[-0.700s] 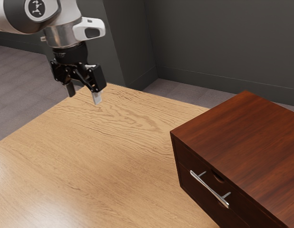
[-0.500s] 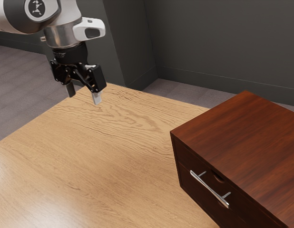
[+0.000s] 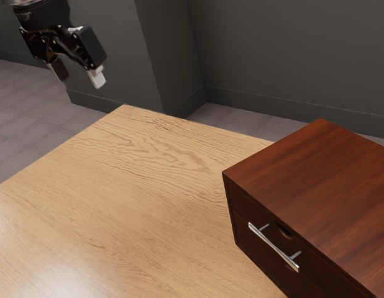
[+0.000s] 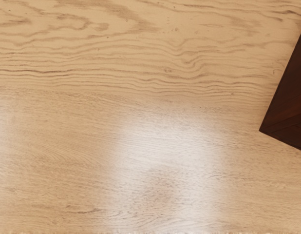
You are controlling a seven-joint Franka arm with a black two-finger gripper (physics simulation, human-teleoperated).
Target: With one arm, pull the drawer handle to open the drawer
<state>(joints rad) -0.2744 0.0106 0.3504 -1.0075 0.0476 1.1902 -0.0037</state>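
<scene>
A dark red-brown wooden cabinet (image 3: 316,198) stands on the light wooden table (image 3: 130,186) at the exterior view's right. Its drawer front carries a slim silver bar handle (image 3: 274,246), and the drawer sits flush with the cabinet. My black gripper (image 3: 77,73) hangs high at the exterior view's upper left, above the table's far corner and far from the handle. Its fingers stand apart with nothing between them, so it is open. In the wrist view a corner of the cabinet (image 4: 289,112) shows beside bare table wood (image 4: 141,122).
Dark grey walls and a square pillar (image 3: 161,49) rise behind the table's far edge. Grey floor (image 3: 24,118) lies beyond the table at the exterior view's left.
My hand has risen and moved toward the exterior view's upper left, away from the table surface. The fingers stay apart. The cabinet and drawer have not moved.
</scene>
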